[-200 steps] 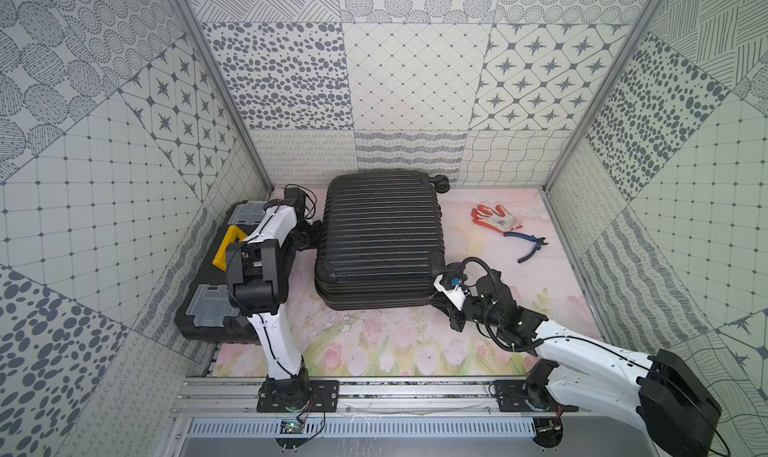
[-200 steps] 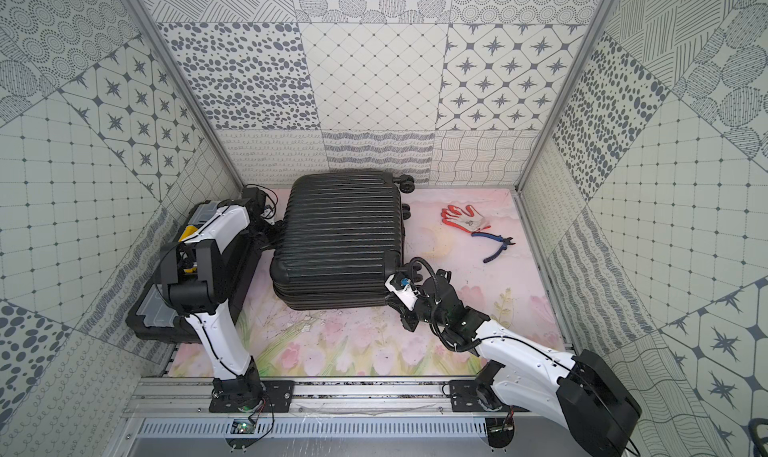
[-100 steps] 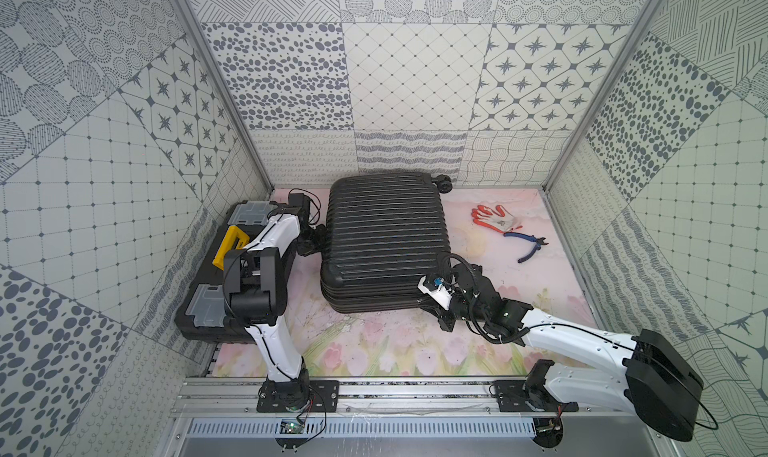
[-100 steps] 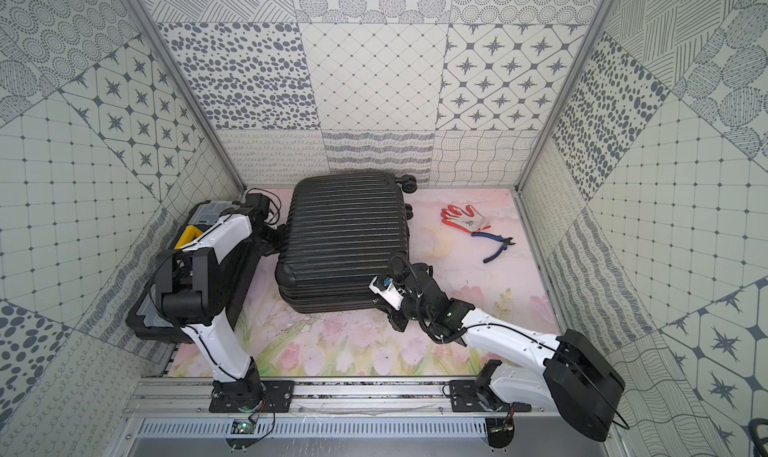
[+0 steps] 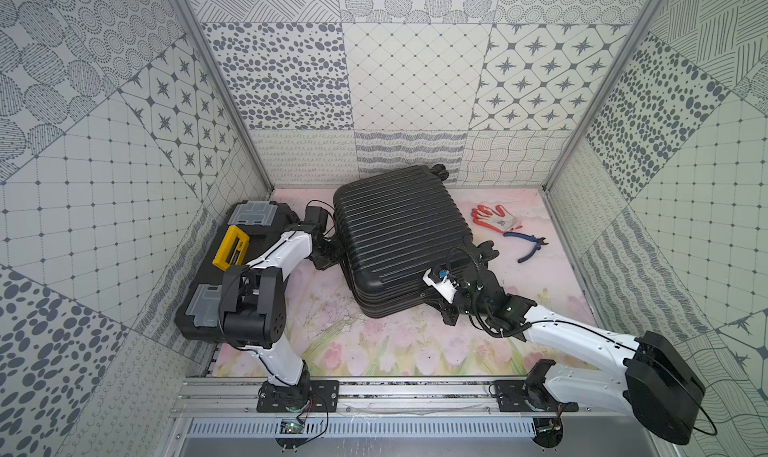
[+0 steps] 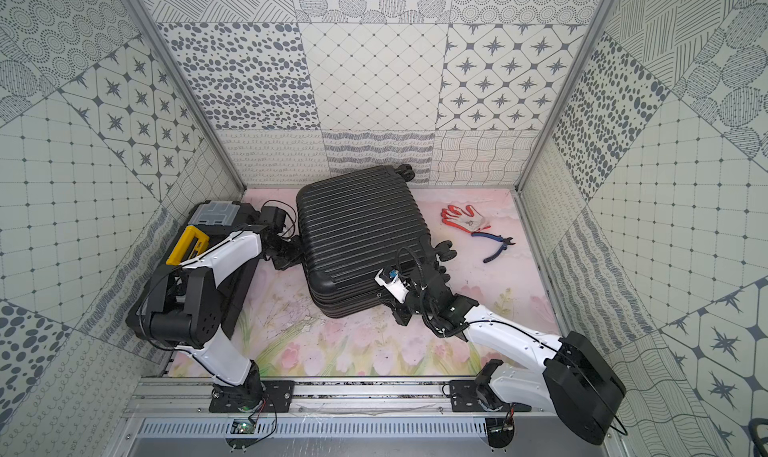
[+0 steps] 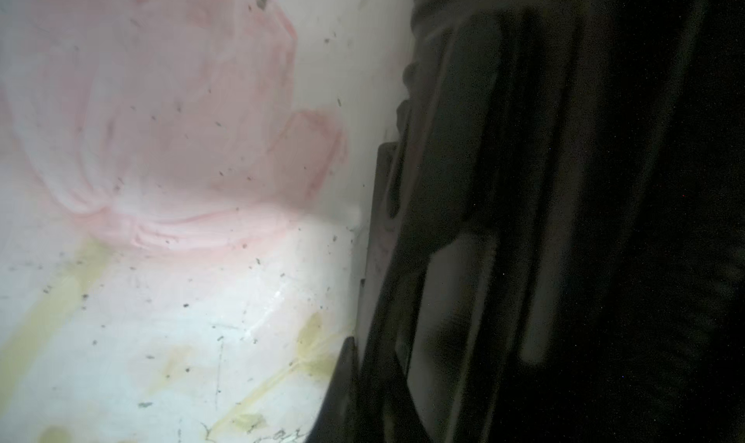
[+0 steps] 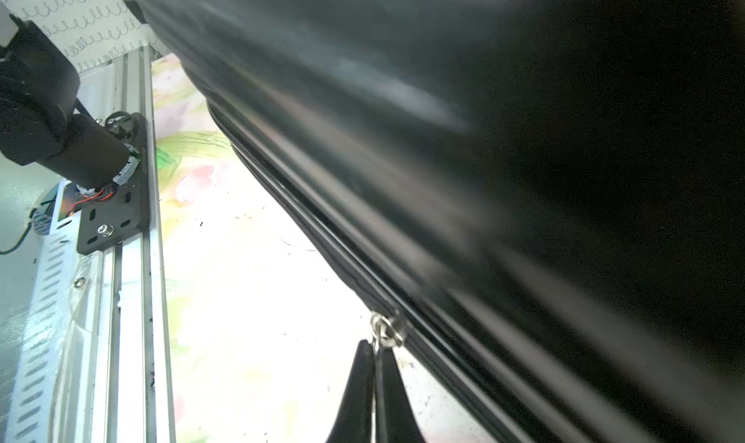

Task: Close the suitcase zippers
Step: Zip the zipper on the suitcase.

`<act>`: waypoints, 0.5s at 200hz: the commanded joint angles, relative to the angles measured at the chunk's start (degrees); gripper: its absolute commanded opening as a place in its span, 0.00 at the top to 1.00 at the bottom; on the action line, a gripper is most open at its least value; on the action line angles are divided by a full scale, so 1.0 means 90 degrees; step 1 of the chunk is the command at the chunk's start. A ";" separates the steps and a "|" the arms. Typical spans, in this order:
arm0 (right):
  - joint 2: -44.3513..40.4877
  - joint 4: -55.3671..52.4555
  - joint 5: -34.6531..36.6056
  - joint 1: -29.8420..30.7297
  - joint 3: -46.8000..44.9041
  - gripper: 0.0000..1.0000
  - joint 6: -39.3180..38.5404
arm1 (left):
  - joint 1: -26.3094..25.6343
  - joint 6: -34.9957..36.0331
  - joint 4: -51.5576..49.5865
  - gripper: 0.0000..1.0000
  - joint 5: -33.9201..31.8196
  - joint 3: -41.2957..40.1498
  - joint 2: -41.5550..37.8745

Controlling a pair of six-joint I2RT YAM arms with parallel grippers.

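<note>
Top views are both centred on the suitcase (image 5: 399,243), a small black hard-shell case with a ribbed shell, laid flat and askew on the floral mat (image 5: 374,351) with its two halves folded together. It is placed toward the back wall, between a black toolbox (image 5: 210,274) with a yellow handle on the left and a red-and-white glove (image 5: 494,220) and blue-handled pliers (image 5: 527,246) on the right. Black spinner wheels (image 5: 439,170) are seen at its far corner and along its right side.

In the right wrist view the zip track (image 8: 437,370) is seen as a dark band along the seam, blurred over much of its length, and a silver zipper slider (image 8: 385,331) is carried on it. The right gripper (image 8: 375,350) is clamped tight, with its fingertips (image 8: 361,366) pressed together on the zipper pull hanging from that slider, about midway along the case's near edge.

The left gripper (image 5: 332,261) is set against the case's left edge. It is closed, but whether anything is pinched cannot be told from the dark left wrist view.
</note>
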 commanded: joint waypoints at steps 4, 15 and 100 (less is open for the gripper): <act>0.0086 0.0400 -0.0377 0.0317 0.0347 1.00 -0.0235 | -0.0386 -0.1489 0.0224 1.00 0.0887 -0.0429 -0.0410; 0.0143 0.0373 -0.0422 0.0435 0.0442 1.00 -0.0295 | -0.0428 -0.1866 0.0455 1.00 0.0825 -0.0677 -0.0620; 0.0605 0.0450 -0.0416 0.1278 0.1019 1.00 -0.0294 | -0.1253 -0.5006 0.2106 1.00 0.0272 -0.2017 -0.1755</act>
